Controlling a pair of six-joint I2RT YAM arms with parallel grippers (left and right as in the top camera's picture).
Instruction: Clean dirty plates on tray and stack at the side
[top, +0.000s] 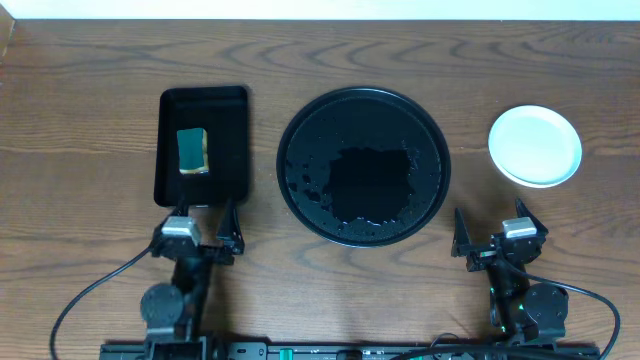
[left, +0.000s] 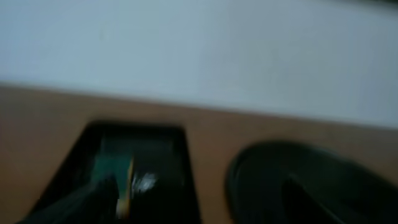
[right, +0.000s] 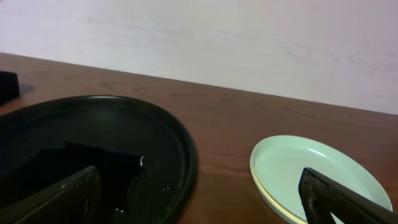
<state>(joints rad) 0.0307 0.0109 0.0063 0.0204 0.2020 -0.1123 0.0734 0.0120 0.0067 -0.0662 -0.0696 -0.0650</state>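
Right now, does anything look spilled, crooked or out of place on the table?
Only the round tray: it is wet, with droplets and a patchy film of water across its floor, none seen on the table. The plates sit stacked squarely to its right, and the sponge lies in the small tray.

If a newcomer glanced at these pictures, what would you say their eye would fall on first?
The large round black tray in the middle stands out first, glistening wet and holding no plates. To its right sits a pale stack of plates, mint on top, and to its left a green sponge lies in a rectangular black tray.
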